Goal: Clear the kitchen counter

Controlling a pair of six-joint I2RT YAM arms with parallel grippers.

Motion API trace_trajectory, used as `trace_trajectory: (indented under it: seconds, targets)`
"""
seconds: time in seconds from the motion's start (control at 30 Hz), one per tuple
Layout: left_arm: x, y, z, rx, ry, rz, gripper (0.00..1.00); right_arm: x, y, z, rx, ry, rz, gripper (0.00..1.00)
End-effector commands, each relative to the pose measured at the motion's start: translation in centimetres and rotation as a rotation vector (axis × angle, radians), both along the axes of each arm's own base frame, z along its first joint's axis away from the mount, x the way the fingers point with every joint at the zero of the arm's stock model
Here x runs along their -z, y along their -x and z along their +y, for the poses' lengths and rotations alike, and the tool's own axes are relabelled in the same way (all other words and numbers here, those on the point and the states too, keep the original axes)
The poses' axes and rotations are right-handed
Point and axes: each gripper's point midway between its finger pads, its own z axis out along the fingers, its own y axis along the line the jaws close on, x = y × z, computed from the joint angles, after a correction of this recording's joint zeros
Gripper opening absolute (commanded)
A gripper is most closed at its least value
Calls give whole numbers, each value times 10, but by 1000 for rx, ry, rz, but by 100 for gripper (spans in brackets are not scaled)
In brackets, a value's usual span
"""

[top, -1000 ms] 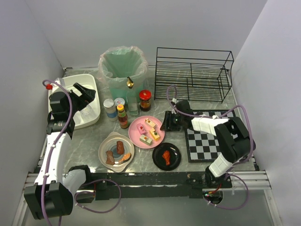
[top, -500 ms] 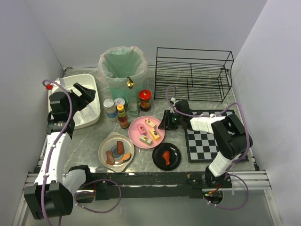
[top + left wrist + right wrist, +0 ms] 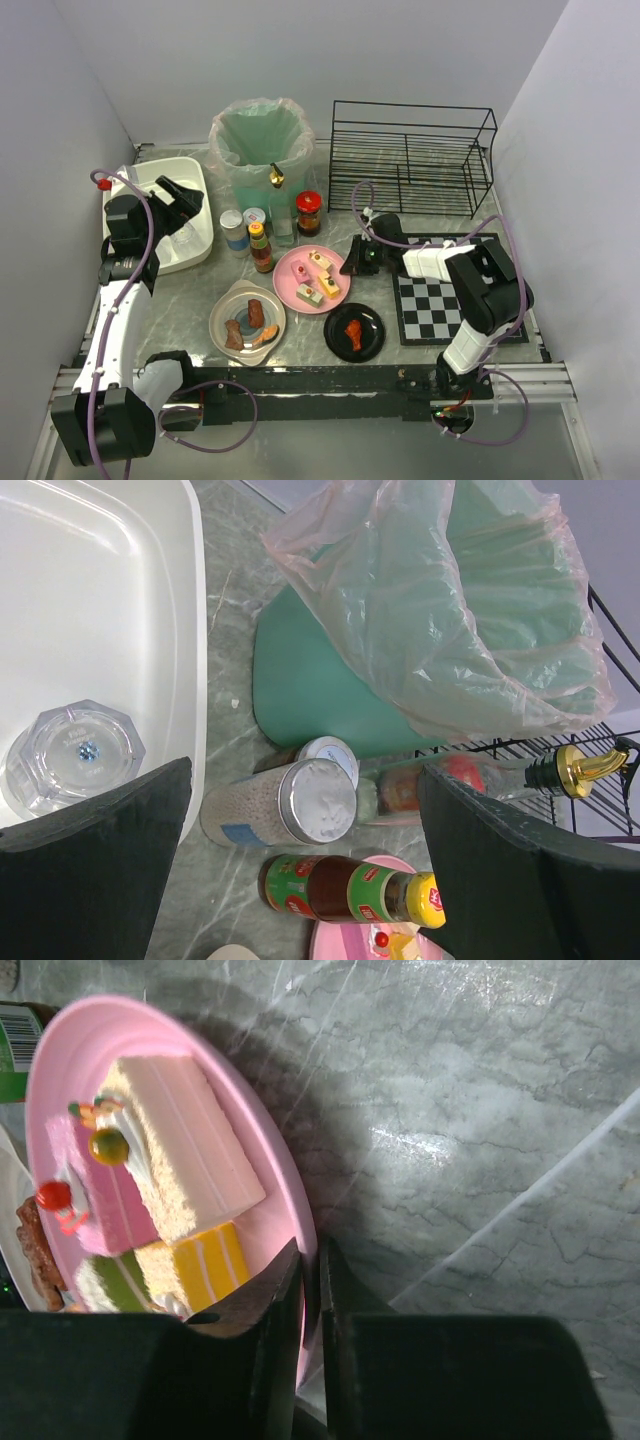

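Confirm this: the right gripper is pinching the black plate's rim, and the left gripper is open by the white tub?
No. The right gripper is pinching the pink plate by its rim; the right wrist view shows it. The left gripper is indeed open by the white tub.

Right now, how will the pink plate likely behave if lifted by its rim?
The pink plate looks rigid, so it should lift whole. Held by the right gripper at one edge only, it may tilt; the loose cake slices could slide.
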Motion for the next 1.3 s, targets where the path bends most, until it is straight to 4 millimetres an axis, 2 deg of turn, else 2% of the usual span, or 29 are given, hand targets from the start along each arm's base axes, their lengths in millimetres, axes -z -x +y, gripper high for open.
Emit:
trace_trajectory:
  seconds: [0.0,0.13,0.43,0.73,0.93,1.27]
  targets:
    - [-9,-1,-3,17,0,-46,99,18,8,-12,17,60,23,14]
    - [-8,-2,-4,20,3,-41,99,7,3,-12,34,41,-10,0]
    - [-10,-1,-4,20,2,-41,99,-25,-4,-20,46,91,-58,0]
    - [-8,-3,-5,24,6,-36,99,-75,-11,-27,35,61,-124,0]
    - [-10,-2,-5,26,4,-43,99,-111,-20,-44,71,96,-161,0]
    - [-11,-2,-8,40,12,-46,99,-172,-35,-89,183,112,-209,0]
